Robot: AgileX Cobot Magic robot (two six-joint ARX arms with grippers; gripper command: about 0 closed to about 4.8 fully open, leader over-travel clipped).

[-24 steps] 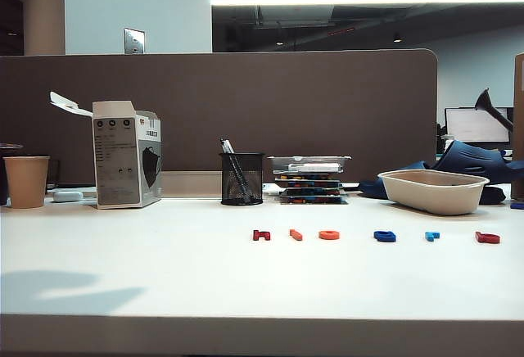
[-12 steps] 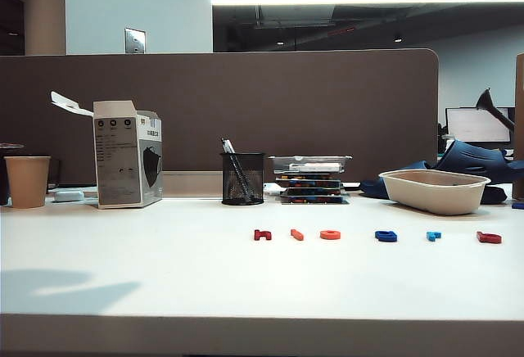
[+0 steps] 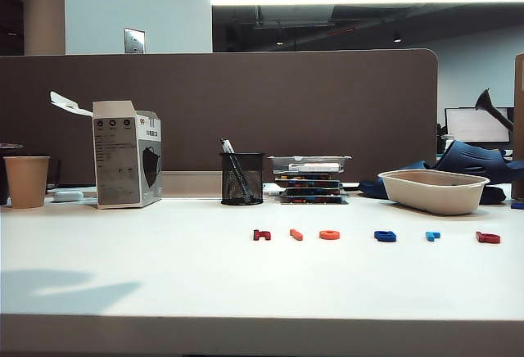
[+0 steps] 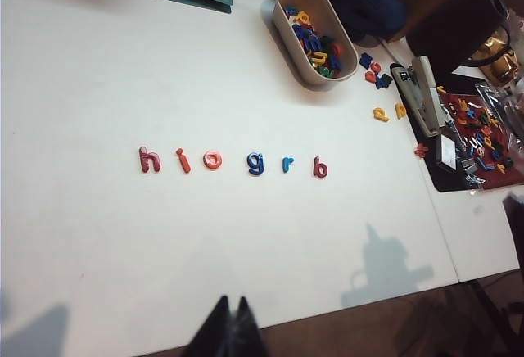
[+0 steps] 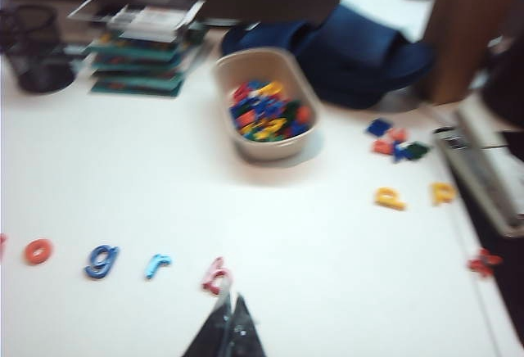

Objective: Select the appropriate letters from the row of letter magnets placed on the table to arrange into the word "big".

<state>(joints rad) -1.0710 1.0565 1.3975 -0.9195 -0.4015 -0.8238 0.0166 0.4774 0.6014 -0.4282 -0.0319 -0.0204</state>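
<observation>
While six letter magnets lay in a row on the white table, spelled h, i, o, g, r, b as seen from the left wrist camera. Found the red "b" at the end of the row nearest the beige tub of spare letters, the dark blue "g" third from that end, the orange-red "i" second from the far end. Between them, the orange ring and the light blue letter; at the far end, a dark red "h". Hung above the table's near edge, well short of the row: left gripper, fingers pressed together, holding nothing. Hovered just short of the "b", blurred: right gripper, likewise closed and empty. Neither arm visible from the exterior camera.
</observation>
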